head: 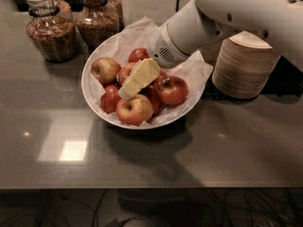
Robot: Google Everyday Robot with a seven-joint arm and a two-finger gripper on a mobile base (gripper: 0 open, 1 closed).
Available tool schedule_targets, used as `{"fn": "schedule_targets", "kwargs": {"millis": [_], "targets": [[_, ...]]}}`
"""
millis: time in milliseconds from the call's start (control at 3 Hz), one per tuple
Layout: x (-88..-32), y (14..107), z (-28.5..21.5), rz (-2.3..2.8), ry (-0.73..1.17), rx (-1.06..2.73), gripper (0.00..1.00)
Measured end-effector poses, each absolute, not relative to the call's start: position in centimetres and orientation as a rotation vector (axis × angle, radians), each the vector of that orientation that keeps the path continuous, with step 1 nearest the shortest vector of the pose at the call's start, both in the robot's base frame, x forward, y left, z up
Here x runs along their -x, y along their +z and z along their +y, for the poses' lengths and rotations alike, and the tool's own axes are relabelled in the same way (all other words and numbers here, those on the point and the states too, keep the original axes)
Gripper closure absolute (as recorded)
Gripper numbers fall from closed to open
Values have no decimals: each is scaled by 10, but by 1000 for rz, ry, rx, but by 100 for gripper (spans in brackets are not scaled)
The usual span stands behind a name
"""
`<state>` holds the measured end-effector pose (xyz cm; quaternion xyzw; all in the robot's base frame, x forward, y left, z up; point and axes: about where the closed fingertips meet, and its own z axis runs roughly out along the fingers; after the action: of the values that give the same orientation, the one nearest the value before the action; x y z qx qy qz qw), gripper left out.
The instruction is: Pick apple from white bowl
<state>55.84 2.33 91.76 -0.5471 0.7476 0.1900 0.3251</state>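
Note:
The white bowl point(93, 98), lined with crumpled white paper, stands in the middle of the grey table and holds several apples. A red apple with yellow-orange blush point(135, 109) lies at the bowl's front; no sticker shows on it. A larger red apple point(171, 90) lies to its right. A paler yellow apple point(105, 70) is at the left, and small dark-red apples point(110, 99) lie between. My cream-coloured gripper point(125, 93) reaches down from the upper right into the bowl. Its tip is among the apples, just above the front one.
Two glass jars of brown grains point(51, 30) point(97, 18) stand behind the bowl at the left. A stack of tan disposable bowls point(244, 67) stands right of the bowl, under my white arm point(227, 13). The table's front edge point(151, 186) runs across below.

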Motion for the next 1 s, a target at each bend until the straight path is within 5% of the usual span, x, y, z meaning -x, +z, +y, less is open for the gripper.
{"fn": "schedule_targets", "kwargs": {"millis": [667,1000], "targets": [[-572,917,35,1975,509,1420,8],[-585,923,47,1969,511,1419,22]]}}
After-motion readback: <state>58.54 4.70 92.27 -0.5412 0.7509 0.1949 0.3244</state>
